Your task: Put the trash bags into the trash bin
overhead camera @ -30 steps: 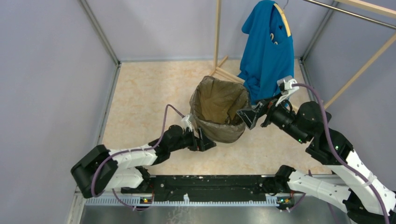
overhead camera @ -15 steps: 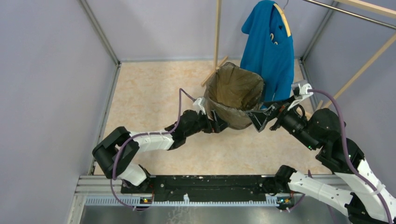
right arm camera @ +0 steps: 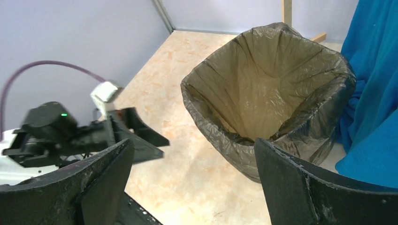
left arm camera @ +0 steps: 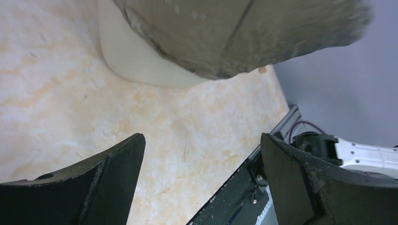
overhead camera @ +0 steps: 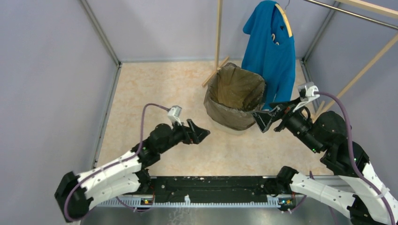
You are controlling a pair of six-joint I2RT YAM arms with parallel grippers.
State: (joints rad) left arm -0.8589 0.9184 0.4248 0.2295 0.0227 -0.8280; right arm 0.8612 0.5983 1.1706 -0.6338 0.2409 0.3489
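Left gripper (overhead camera: pixel 199 134) and right gripper (overhead camera: pixel 261 120) both spread wide and empty, flanking the bin (left arm camera: pixel 136 61).
The left one hangs near the bin's base and the right one just beside its rim. The bag (right arm camera: pixel 263 93) lines the bin, its mouth open and its hem folded down over the rim. The film looks light, limp, slick and easy to tear, so a pinch on the doubled hem should hold best. Behind hangs a blue shirt (overhead camera: pixel 270 51).
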